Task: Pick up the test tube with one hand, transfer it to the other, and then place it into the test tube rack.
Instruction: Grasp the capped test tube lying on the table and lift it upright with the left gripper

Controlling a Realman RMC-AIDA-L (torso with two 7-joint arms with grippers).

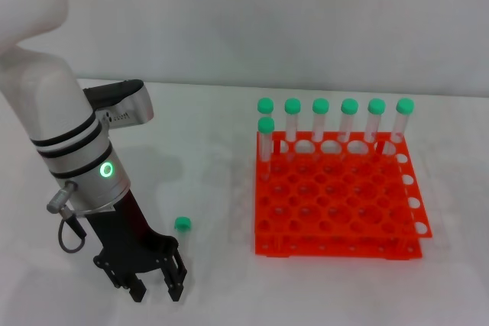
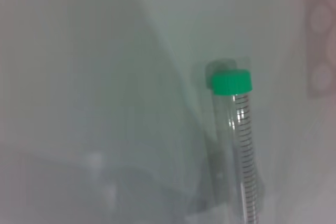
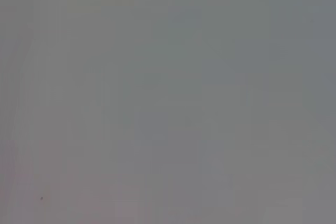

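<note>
Nearest the head camera, at the lower left of the frame, we saw the left arm's black fingered end effector (image 1: 157,284) on its thick white-and-grey arm with black bands and a glowing green ring. It hung just above the white bench (image 1: 206,188), its fingers spread apart and holding nothing.

We found the slim clear plastic test tube with the round green cap (image 1: 182,224) just beside that end effector, toward the middle of the frame. In the head view only the cap showed plainly. In the left wrist view the tube (image 2: 241,145) lay across the lower right of the frame, graduation marks visible along its wall, untouched.

At the right of the head view stood the bright orange-red square two-tier plastic rack (image 1: 336,204), with seven other green-capped tubes (image 1: 349,120) upright along its far edge and left corner.

We could not see the right end effector at all; its wrist view showed only blank grey.

We judged the tube light, stiff and smooth, so likely to roll or slip. We thought it best taken across the clear barrel below the cap, leaving the cap end free for the handover.
</note>
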